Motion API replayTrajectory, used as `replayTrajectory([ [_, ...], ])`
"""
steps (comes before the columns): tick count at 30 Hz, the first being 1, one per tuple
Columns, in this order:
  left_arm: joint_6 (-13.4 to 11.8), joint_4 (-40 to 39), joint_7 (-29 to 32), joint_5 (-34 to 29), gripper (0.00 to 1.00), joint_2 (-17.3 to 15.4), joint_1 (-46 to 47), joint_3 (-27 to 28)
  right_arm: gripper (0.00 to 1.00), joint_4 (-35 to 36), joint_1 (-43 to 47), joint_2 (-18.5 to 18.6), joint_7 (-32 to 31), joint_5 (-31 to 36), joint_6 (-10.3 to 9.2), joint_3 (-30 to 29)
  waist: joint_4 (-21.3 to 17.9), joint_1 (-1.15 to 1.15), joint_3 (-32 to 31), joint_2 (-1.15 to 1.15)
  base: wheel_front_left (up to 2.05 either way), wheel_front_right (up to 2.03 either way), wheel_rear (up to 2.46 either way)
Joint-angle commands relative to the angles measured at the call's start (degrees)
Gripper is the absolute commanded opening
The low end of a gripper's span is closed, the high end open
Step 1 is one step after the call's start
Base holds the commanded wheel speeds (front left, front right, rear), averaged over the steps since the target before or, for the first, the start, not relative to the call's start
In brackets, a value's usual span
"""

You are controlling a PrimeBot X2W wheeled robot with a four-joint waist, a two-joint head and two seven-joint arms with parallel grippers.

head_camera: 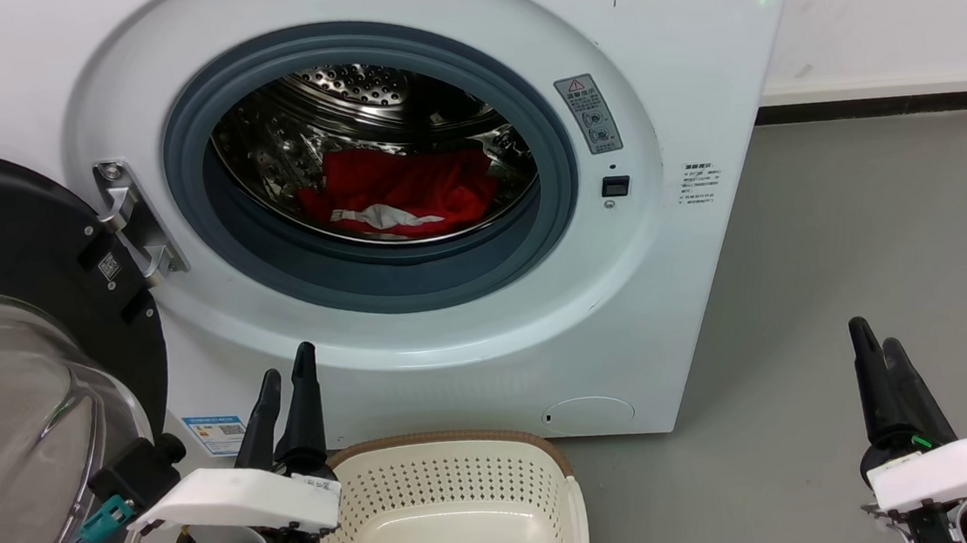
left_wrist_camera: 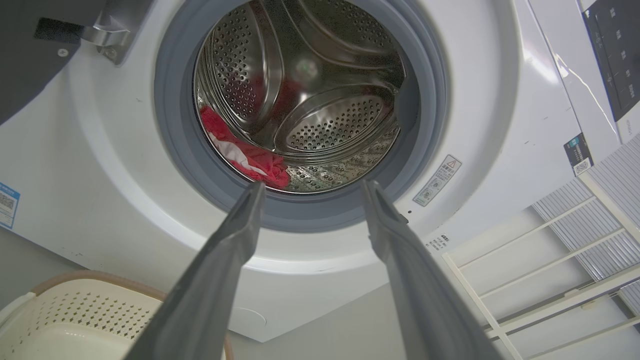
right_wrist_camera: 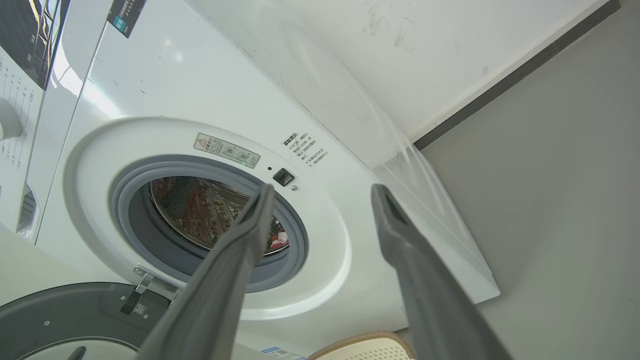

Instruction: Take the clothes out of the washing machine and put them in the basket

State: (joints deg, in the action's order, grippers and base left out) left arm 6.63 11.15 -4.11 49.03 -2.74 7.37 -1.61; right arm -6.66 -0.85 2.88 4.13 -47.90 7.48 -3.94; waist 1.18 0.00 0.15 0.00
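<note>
The washing machine stands with its black-framed glass door swung wide to the left. The red clothes, with a white band, lie on the floor of the steel drum. They also show low in the drum in the left wrist view as clothes. The cream basket sits on the floor right in front of the machine, with nothing in it. My left gripper is open, below the porthole and beside the basket's left rim. My right gripper is open over the floor at the lower right.
Grey floor stretches to the right of the machine, up to a white wall with a dark baseboard. The open door takes up the left side. A white slatted rack shows in the left wrist view.
</note>
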Motion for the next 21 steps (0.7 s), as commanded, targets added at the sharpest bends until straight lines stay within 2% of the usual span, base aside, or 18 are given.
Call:
replayTrajectory([
  [1,0.3,-0.6,-0.57,-1.99,1.0,-0.17,1.62,-0.35,1.0,0.57,-0.11,0.06,0.59,2.07,0.02,0.08,0.04,0.0,-0.03,0.0,0.0,0.0,0.0],
  [8,0.1,-0.26,-2.2,-9.7,1.0,-0.17,2.09,-1.46,1.0,0.31,0.3,0.05,2.18,10.76,0.02,-0.18,0.28,0.0,-0.06,0.0,0.0,0.0,0.0],
  [21,-0.61,0.71,-4.35,-19.16,1.0,-0.2,2.49,-2.59,1.0,1.02,1.01,0.04,3.57,21.35,0.01,-0.74,0.62,0.0,-0.13,0.0,0.0,0.0,0.0],
])
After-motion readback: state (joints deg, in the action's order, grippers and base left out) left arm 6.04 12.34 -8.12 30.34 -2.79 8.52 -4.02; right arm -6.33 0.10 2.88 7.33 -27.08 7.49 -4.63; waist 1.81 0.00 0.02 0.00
